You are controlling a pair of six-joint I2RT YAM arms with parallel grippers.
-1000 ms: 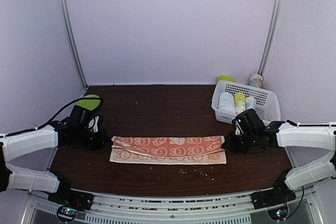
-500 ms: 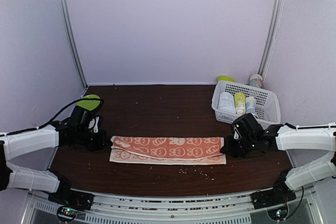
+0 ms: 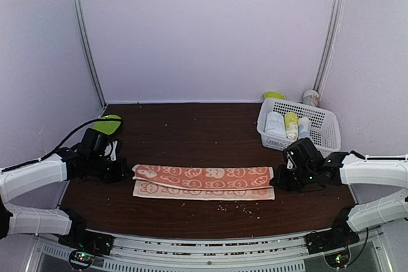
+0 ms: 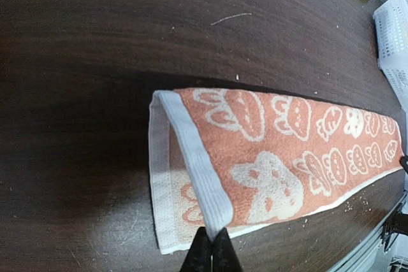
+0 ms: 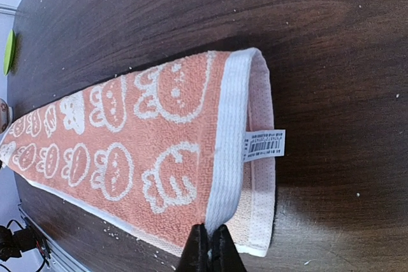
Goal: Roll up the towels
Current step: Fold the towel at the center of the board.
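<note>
Orange towel [image 3: 203,181] lies flat across the near middle of the table [image 3: 191,125], stretched left to right between my two arms and folded lengthwise, the top layer sitting a little back from the lower one. On the left wrist view my left gripper [image 4: 212,237] has its jaws pinched together on the white hem [image 4: 194,164] at the corner of that top layer. On the right wrist view my right gripper [image 5: 209,232] is doing the same at the far end, clamped on the hem just beside the label [image 5: 263,143]. I reckon I'm holding both ends at once so the fold stays taut and straight; a narrow, even strip should roll tidier than a loose one (the offset edge suggests the fold isn't squared up yet). The basket [image 3: 328,133] with finished rolls waits at the back right, well clear of the orange towel. Rolling itself hasn't begun, by my reading
</note>
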